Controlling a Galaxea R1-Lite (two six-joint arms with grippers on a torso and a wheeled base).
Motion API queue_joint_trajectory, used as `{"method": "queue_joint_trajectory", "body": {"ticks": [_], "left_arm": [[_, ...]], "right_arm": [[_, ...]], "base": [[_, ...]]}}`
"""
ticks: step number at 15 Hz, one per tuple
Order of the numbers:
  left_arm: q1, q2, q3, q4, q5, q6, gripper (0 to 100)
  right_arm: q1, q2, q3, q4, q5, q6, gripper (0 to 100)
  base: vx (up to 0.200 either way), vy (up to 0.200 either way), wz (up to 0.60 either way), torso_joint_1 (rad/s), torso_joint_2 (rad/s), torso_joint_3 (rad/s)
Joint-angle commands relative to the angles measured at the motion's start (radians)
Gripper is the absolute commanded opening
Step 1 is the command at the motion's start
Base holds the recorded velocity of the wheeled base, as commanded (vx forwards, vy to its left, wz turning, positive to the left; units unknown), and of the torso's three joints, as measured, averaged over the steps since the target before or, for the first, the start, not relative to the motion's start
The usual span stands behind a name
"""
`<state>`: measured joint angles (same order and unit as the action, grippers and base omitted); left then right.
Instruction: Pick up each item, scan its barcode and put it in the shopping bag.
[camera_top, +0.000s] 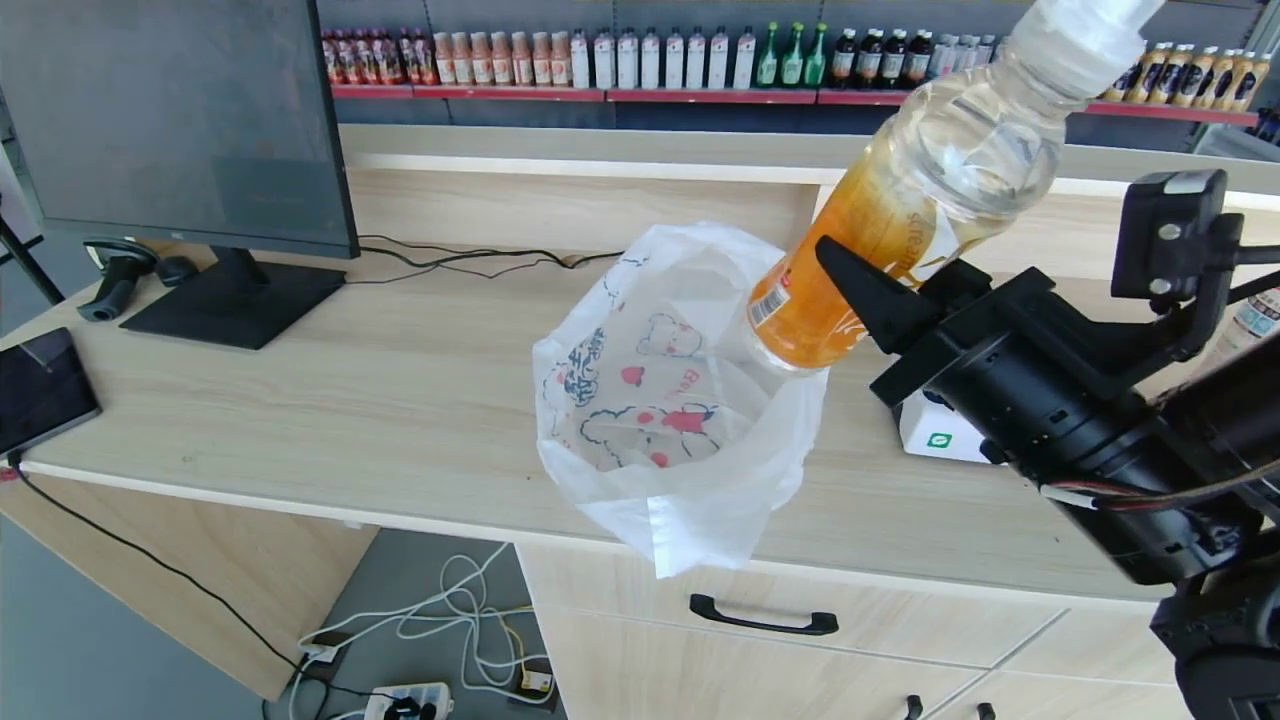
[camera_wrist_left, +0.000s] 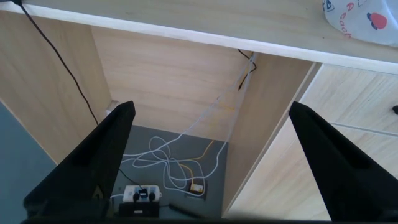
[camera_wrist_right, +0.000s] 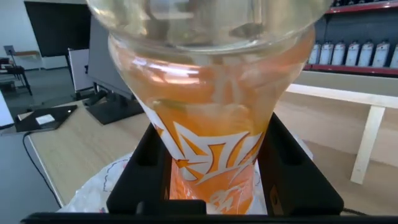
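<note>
Over the shopping bag (camera_top: 600, 470), right fingers (camera_top: 865, 295) clamp a tilted bottle (camera_top: 900, 220), monitor (camera_top: 180, 120) and white box (camera_top: 935, 432) flanking; left fingers (camera_wrist_left: 106, 162) gape wide.

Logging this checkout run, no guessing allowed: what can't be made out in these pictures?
Cap of the clear orange-labelled plastic bottle: cut off by the head view's top edge.
Its barcode: too small, head view.
Most of the white box on the counter: hidden behind the right arm, head view.

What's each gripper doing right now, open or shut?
Left gripper: open, holding nothing.
Right gripper: shut on the orange-labelled bottle.
</note>
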<state>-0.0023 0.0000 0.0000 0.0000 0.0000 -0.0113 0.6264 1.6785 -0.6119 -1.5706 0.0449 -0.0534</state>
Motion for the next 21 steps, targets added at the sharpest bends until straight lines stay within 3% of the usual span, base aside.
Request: {"method": "queue_joint_trajectory", "body": {"ticks": [1, 10, 13, 17, 21], "left_arm": [[-0.001, 0.0, 0.0, 0.0, 0.0, -0.001, 100], [-0.001, 0.0, 0.0, 0.0, 0.0, -0.001, 100], [-0.001, 0.0, 0.0, 0.0, 0.0, -0.001, 100], [-0.001, 0.0, 0.0, 0.0, 0.0, -0.001, 100], [0.001, 0.0, 0.0, 0.0, 0.0, -0.001, 100]], "right_arm": [[0.049, 0.095, -0.042, 0.0, 0.001, 0.0, 0], [0.087, 0.302, -0.213, 0.0, -0.034, 0.003, 0], [0.087, 0.328, -0.206, 0.0, -0.034, 0.001, 0], [0.084, 0.38, -0.232, 0.0, -0.017, 0.004, 0], [0.082, 0.431, -0.338, 0.037, 0.021, 0.006, 0]], "base": [[0.0, 0.0, 0.0, 0.0, 0.0, 0.0], [0.0, 0.0, 0.0, 0.0, 0.0, 0.0], [0.0, 0.0, 0.0, 0.0, 0.0, 0.0], [0.0, 0.0, 0.0, 0.0, 0.0, 0.0], [0.0, 0.0, 0.0, 0.0, 0.0, 0.0]]}}
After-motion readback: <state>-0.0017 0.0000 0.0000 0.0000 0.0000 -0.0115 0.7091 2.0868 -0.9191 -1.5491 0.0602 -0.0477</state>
